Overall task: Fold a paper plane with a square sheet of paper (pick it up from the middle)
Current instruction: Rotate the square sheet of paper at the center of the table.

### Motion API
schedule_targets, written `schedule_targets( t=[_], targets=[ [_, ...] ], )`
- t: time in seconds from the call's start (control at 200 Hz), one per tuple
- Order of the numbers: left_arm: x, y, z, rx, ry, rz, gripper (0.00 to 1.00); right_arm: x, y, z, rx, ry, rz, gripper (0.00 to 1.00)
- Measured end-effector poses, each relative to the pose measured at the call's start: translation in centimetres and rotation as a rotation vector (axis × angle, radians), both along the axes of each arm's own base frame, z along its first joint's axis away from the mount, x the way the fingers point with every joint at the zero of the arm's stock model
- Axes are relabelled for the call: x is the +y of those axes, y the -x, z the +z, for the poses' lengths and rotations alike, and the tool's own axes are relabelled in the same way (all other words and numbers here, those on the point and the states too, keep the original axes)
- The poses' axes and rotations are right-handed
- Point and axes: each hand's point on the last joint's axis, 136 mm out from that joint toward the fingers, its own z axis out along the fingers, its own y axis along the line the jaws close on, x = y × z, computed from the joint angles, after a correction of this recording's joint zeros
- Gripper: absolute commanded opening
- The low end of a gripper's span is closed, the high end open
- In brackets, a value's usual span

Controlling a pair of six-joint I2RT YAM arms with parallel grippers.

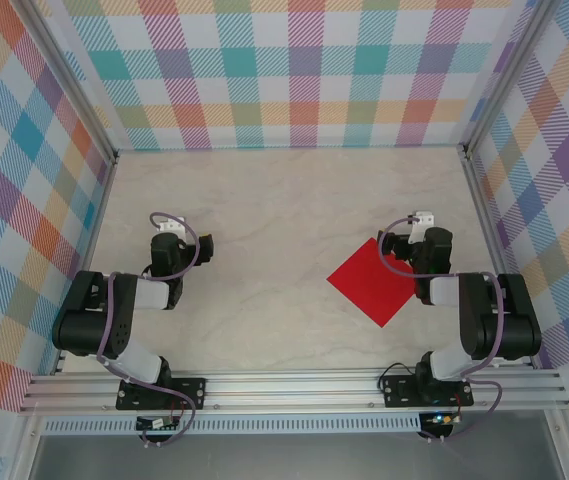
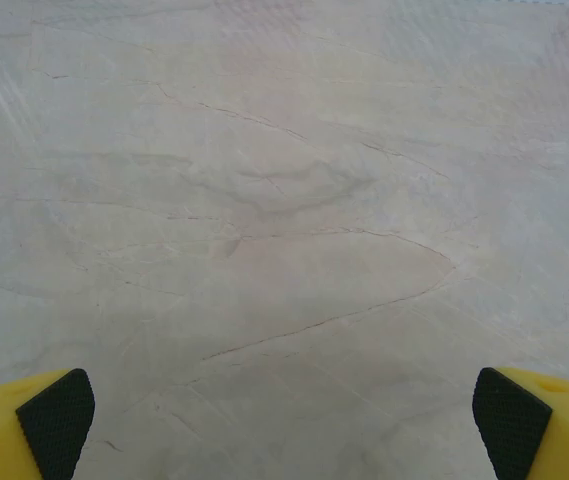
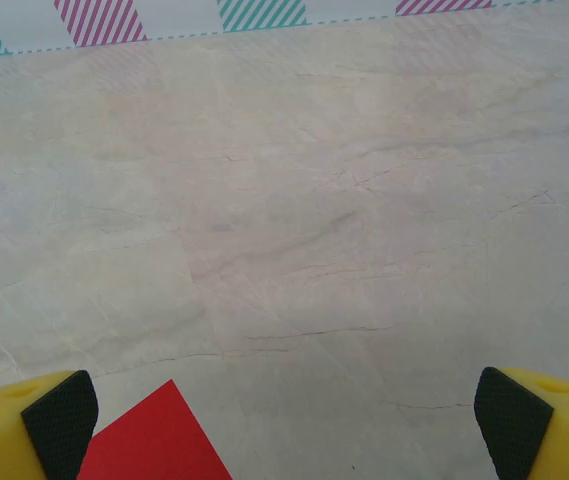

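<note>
**Entry: both arms idle over the table, red sheet lying flat on the right**

Table: pale marbled top (image 1: 264, 200), closed in on three sides by plaid walls (image 1: 284, 70). Both arm bases are bolted to the aluminium rail (image 1: 294, 385) at the near edge.

Task item: the square sheet of paper (image 1: 372, 285) lies flat and unfolded on the table, right of centre. It is turned so it reads as a diamond, one corner pointing at the rail. Its right-hand corner runs under the right arm's wrist and is hidden there.

Right gripper (image 3: 284, 432): jaws spread wide, nothing between them. The yellow fingers with black pads (image 3: 61, 420) sit at the two bottom corners of the wrist view. One corner of the red sheet (image 3: 154, 442) shows at the lower edge, just beside the pad on the picture's left. Pad and paper do not touch.

Left gripper (image 2: 284, 430): also spread wide and holding nothing. Bare marbled surface lies between its black pads (image 2: 57, 422). This arm sits folded on the left side of the table, well apart from the sheet.
</note>
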Motion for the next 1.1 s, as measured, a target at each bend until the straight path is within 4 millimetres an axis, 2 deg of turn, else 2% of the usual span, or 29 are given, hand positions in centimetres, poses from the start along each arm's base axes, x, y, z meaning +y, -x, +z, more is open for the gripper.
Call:
schedule_targets(
  t=[0.785, 0.925, 1.02, 1.1],
  targets=[
    [0.0, 0.0, 0.0, 0.0, 0.0, 0.0, 1.0, 0.0, 0.0, 0.0, 0.0, 0.0, 0.0, 1.0],
    [-0.6, 0.2, 0.2, -0.009, 0.006, -0.037, 1.0, 0.5, 0.1, 0.0, -0.001, -0.005, 0.029, 1.0],
    [-0.8, 0.8, 0.6, -0.02, 0.009, -0.052, 1.0, 0.7, 0.1, 0.2, -0.006, -0.008, 0.04, 1.0],
    [-0.9, 1.2, 2.0, -0.043, 0.014, -0.059, 1.0, 0.7, 0.4, 1.0, -0.015, -0.009, 0.041, 1.0]
  ],
)
